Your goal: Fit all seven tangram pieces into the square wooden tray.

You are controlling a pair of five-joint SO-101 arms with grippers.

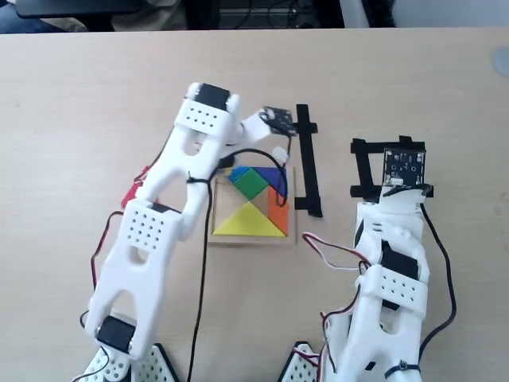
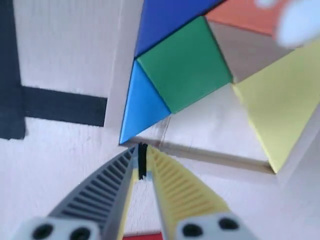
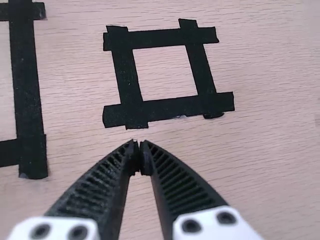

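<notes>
The square wooden tray (image 1: 290, 237) lies mid-table and holds a yellow triangle (image 1: 242, 223), a green square (image 1: 253, 184), an orange piece (image 1: 277, 212) and a dark blue piece (image 1: 273, 174). In the left wrist view a light blue triangle (image 2: 145, 102) sits by the green square (image 2: 185, 70), next to a pale bare patch (image 2: 210, 125). My left gripper (image 2: 141, 156) is shut and empty, its tips just outside the tray rim (image 2: 200, 154). My right gripper (image 3: 136, 150) is shut over bare table near a black tape square (image 3: 165, 75).
A black tape strip (image 1: 307, 171) runs along the tray's right side, and the tape square (image 1: 370, 169) lies beyond it under the right arm. The left arm (image 1: 171, 215) covers the tray's left edge. Something red (image 1: 137, 189) pokes out beside that arm. Cables trail near the tray.
</notes>
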